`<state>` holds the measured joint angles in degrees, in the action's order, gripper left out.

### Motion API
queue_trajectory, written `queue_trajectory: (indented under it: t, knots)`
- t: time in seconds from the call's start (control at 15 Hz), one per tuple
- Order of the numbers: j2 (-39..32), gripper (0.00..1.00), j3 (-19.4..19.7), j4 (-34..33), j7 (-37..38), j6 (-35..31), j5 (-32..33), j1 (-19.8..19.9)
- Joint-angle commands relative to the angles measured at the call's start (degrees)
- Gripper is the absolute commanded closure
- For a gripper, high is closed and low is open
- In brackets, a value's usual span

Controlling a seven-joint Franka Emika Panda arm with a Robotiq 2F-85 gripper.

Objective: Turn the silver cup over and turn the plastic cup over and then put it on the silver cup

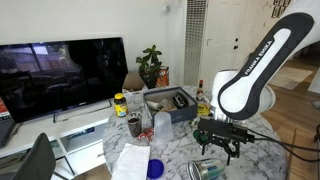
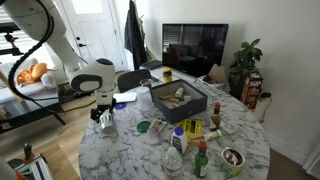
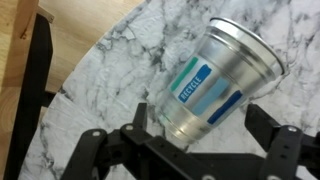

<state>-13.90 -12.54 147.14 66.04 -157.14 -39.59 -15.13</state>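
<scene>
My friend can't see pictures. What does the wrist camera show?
A silver cup with a blue-green label lies on its side on a marble table. The black gripper, open, straddles its narrower end.

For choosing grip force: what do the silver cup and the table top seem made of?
The silver cup: probably thin metal, satin sheen with soft reflections, printed teal-and-blue label. The table top: white with grey veins, polished like marble; real stone or imitation is unclear.
</scene>
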Motion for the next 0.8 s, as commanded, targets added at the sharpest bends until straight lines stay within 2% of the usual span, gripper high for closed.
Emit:
queue_trajectory:
  t: [0.0, 0.33, 0.73]
  knots:
    - [-4.03, 0.0, -1.55, -2.09, -0.3, 0.54, -5.25, 0.89]
    - [-8.8, 0.0, -1.72, -5.04, -0.42, -1.7, -11.6, 0.45]
    - [-13.08, 0.0, 0.21, -7.63, 1.43, -5.0, -12.04, -1.56]
